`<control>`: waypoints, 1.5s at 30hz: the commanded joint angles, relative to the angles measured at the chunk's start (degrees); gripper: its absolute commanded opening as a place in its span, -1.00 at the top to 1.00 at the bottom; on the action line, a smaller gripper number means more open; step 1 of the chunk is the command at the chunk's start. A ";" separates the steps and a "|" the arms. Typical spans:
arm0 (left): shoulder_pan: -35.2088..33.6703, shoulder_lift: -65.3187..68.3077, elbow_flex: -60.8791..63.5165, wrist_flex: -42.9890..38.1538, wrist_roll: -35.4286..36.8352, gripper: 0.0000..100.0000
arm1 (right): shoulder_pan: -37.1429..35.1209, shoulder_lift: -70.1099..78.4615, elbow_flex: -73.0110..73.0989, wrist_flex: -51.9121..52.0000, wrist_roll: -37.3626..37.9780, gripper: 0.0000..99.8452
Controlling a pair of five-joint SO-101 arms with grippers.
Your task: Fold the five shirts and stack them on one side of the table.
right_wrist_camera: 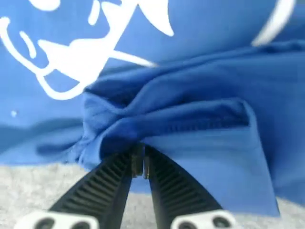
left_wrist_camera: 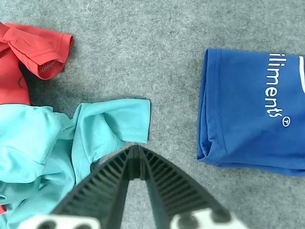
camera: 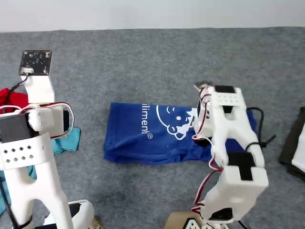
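A blue shirt [camera: 143,133] with white print lies partly folded on the grey mat in the middle of the table. My right gripper [right_wrist_camera: 138,162] is shut on a bunched fold of the blue shirt [right_wrist_camera: 200,138] at its right end, under the right arm [camera: 228,129]. My left gripper [left_wrist_camera: 135,153] is shut with nothing in it, hovering over the mat beside a teal shirt [left_wrist_camera: 47,143]. The blue shirt [left_wrist_camera: 248,109] lies a short way off from the left gripper. A red shirt [left_wrist_camera: 28,47] lies crumpled next to the teal one.
The teal shirt [camera: 66,140] and red shirt [camera: 12,100] sit at the table's left edge, under the left arm [camera: 28,152]. A dark garment [camera: 291,143] lies at the right edge. Bare grey mat [camera: 152,67] stretches behind the blue shirt.
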 commanded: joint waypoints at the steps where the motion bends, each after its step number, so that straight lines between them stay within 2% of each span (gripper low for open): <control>1: -0.26 -1.41 -0.13 1.41 0.09 0.99 | 0.04 -8.75 -3.78 3.30 -0.26 0.98; 7: -1.14 -1.41 -0.13 1.41 0.09 0.99 | -0.22 -18.59 -3.69 9.01 -0.26 0.98; 12: -3.34 -1.14 -0.13 1.41 0.09 0.99 | -1.36 -20.53 -2.90 13.41 -0.18 0.98; 22: -3.34 -1.41 -0.13 1.41 0.09 0.99 | -2.33 -20.44 13.98 -2.33 2.73 0.98; 30: -3.34 -1.49 -0.13 1.41 0.09 0.99 | -8.57 -16.40 19.52 -13.76 2.55 0.98; 38: -3.34 -1.49 -0.13 1.41 0.09 0.99 | -8.31 -4.97 13.19 -14.64 2.81 0.98; 45: -3.34 -1.49 -0.13 1.41 0.09 0.99 | -8.57 -9.45 10.11 -7.87 2.90 0.98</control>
